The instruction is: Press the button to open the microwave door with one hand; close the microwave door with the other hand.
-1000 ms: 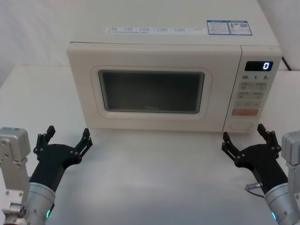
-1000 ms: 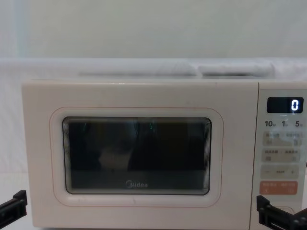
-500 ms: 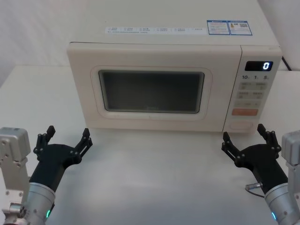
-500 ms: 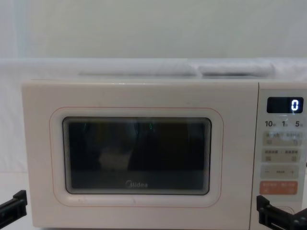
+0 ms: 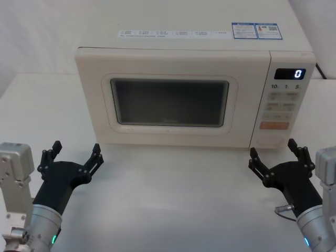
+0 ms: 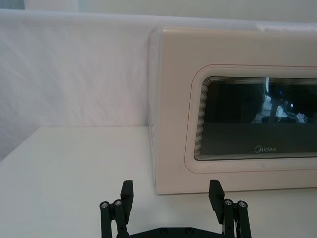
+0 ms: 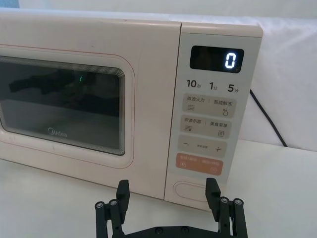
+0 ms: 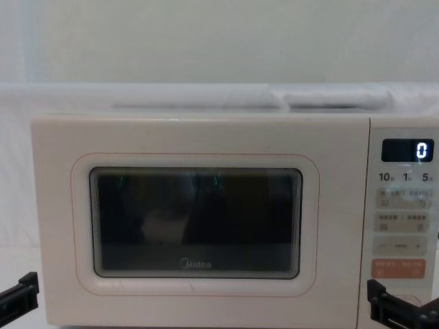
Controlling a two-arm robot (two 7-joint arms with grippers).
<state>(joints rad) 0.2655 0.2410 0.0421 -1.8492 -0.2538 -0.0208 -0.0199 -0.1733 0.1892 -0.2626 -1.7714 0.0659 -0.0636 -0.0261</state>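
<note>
nothing has moved since the earlier pictures; both arms and the oven sit just as they did.

the black right gripper [image 5: 273,154] with ridged jaws hovers low over the white table [image 5: 173,194]. its jaws are spread wide and hold nothing. the wide cream pill-shaped button [image 7: 190,190] is straight ahead of it, near but not touching, right between the two fingertips in the right wrist view. just above the button is the orange rectangular key [image 7: 199,163], and that one is not the one to press. i think the right gripper waits here because it is lined up to push the button.

the black left gripper [image 5: 73,155] hovers low too, jaws spread wide and holding nothing. ahead of it is the left bottom corner of the large cream microwave door [image 5: 170,100] with the dark glass window. the door is shut flat against the oven. this door probably swings out toward the left side, so the left gripper looks set to push it shut later.

no step is done yet. the next move is likely a short push forward by the right gripper.
</note>
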